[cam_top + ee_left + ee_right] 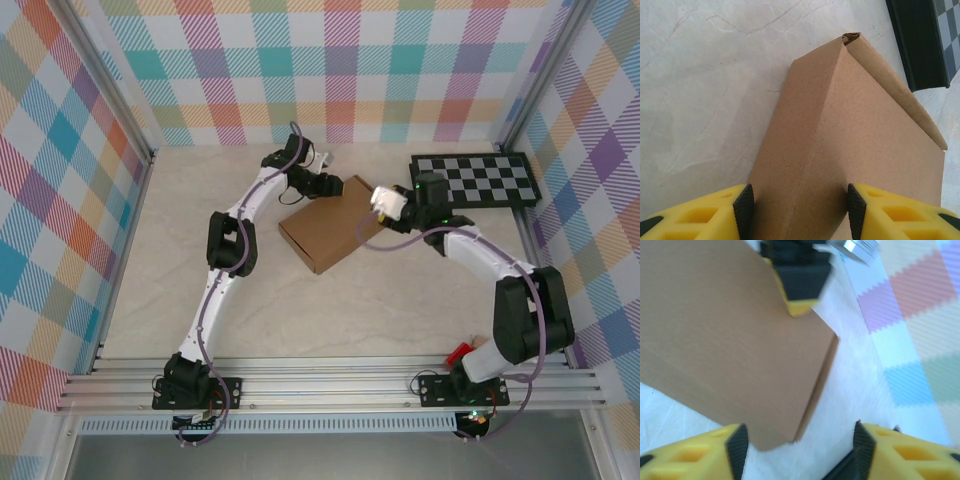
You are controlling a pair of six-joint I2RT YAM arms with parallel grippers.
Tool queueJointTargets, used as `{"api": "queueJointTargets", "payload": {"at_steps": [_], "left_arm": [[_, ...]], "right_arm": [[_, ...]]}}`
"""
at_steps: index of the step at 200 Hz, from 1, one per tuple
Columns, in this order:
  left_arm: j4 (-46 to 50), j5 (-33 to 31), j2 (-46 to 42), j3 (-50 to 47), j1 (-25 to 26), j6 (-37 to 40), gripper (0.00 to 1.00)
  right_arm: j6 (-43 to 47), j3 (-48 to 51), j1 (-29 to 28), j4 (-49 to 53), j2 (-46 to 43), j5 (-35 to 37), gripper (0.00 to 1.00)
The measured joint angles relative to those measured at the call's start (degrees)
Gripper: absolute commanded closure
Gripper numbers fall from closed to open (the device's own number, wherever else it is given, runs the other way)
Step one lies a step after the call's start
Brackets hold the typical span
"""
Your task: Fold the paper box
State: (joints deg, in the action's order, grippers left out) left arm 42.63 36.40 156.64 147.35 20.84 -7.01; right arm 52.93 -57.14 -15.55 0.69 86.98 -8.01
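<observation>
The paper box (320, 228) is a shallow, closed brown cardboard box lying at an angle in the middle of the table. My left gripper (336, 187) is at its far corner. In the left wrist view the box (840, 130) runs away from me with a folded edge down its middle, and the cardboard fills the gap between the black pads (744, 210) of my left gripper (800, 212). My right gripper (376, 203) is at the box's right corner. It stands open (797, 450), with a corner of the box (740, 340) beside its left pad and bare table toward the right pad. There the left gripper (796, 280) touches the box top.
A black-and-white checkerboard panel (475, 180) lies at the back right, close to the box's far end (922, 45). Plaid walls (330, 70) close in the table on three sides. A small red object (460, 352) sits by the right arm's base.
</observation>
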Motion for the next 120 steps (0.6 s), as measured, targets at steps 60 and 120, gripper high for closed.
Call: {"api": "queueJointTargets", "payload": {"at_steps": [60,120], "left_arm": [[-0.8,0.0,-1.1,-2.1,0.0,-0.9,0.47],[-0.9,0.2,-1.1,-2.1,0.0,-1.1,0.49]], "right_arm": [[-45.2,-0.9,6.3,5.8,4.0,-2.3,0.93],[-73.5,-3.8,7.5,5.6,17.1,-8.9,1.0]]}}
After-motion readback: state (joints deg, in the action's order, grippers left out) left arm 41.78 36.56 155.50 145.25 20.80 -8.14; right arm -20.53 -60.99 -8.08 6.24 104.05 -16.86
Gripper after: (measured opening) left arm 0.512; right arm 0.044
